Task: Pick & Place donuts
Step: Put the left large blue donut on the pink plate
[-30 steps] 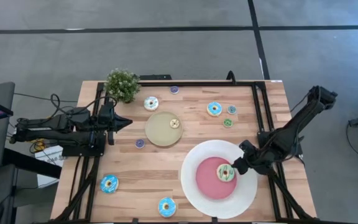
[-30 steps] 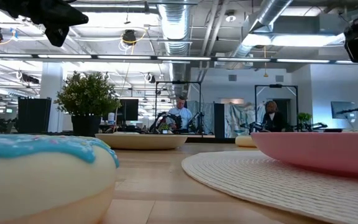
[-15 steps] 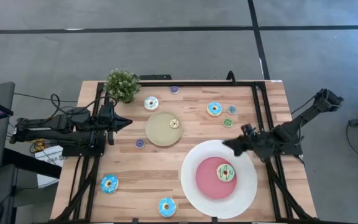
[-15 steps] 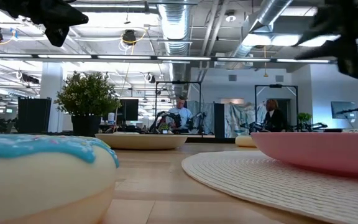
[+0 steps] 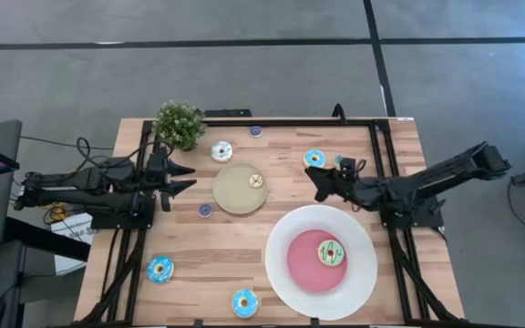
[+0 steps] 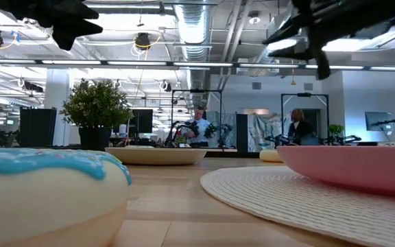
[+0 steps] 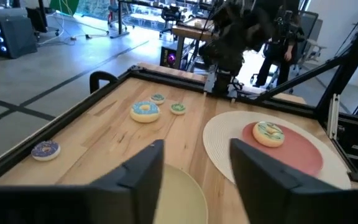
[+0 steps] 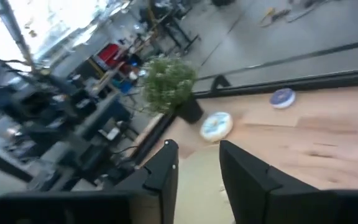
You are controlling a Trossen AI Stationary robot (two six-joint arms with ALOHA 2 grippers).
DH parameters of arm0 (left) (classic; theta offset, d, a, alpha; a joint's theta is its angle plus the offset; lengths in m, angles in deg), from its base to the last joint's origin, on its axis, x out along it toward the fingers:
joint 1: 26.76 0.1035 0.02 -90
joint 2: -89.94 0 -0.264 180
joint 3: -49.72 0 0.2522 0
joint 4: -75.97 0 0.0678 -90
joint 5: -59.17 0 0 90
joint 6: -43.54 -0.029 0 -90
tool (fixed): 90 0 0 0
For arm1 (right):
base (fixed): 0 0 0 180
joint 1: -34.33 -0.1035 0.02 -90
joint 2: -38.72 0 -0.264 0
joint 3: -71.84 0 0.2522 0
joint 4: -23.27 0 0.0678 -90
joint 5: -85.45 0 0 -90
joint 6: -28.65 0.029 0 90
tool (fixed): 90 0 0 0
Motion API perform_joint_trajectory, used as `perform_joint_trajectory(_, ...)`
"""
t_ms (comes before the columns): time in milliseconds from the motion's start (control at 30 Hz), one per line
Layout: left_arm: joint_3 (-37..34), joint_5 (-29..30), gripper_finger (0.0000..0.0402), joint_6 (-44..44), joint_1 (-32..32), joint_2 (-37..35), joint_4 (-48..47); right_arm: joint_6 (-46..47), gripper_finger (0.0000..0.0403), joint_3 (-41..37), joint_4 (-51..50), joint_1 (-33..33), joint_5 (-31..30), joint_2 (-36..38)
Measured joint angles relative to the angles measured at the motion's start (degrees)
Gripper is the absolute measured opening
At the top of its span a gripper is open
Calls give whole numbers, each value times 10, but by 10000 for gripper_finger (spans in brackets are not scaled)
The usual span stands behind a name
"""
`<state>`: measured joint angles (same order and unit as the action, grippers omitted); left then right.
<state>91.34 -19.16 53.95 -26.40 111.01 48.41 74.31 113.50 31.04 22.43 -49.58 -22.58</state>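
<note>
A green-iced donut (image 5: 331, 252) lies on the pink centre of the big white plate (image 5: 281, 273). Blue-iced donuts lie on the wood at the near left (image 5: 160, 269), the near edge (image 5: 244, 302) and the far right (image 5: 313, 158); a pale one (image 5: 221, 151) lies by the plant. Tiny purple donuts (image 5: 205, 210) (image 5: 256, 130) and a tiny one on the tan plate (image 5: 256, 180) lie apart. My right gripper (image 5: 317, 182) hovers level and open beside the far-right blue donut, with nothing between its fingers (image 8: 241, 165). My left gripper (image 5: 190, 178) waits open at the table's left.
A potted plant (image 5: 180, 124) stands at the far left corner. The tan plate (image 5: 235, 193) lies mid-table between the two grippers. Black frame rails (image 5: 383, 155) run along the table's sides. Bare wood lies between the tan plate and the near edge.
My right gripper has risen off the big plate and swung toward the table's far edge and left, tipping from pointing down to level. The green-iced donut has stayed on the pink centre. My left gripper has opened where it stood.
</note>
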Motion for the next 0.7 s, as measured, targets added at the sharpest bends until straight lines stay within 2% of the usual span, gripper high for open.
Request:
perform_joint_trajectory(167,0,9,256,-3,0,4,15,62,176,9,-14,29,29,-57)
perform_joint_trajectory(267,0,8,281,-7,0,4,18,76,222,24,-40,50,90,-70)
perform_joint_trajectory(333,0,9,287,-4,0,7,19,50,246,44,-94,68,138,-73)
perform_joint_trajectory(500,0,62,286,20,-3,54,36,48,262,129,-364,124,250,-70)
perform_joint_trajectory(600,8,110,285,46,-17,114,48,13,259,180,-547,162,312,-70)
perform_joint_trajectory(700,45,167,284,96,-36,195,29,-33,250,213,-676,196,360,-67)
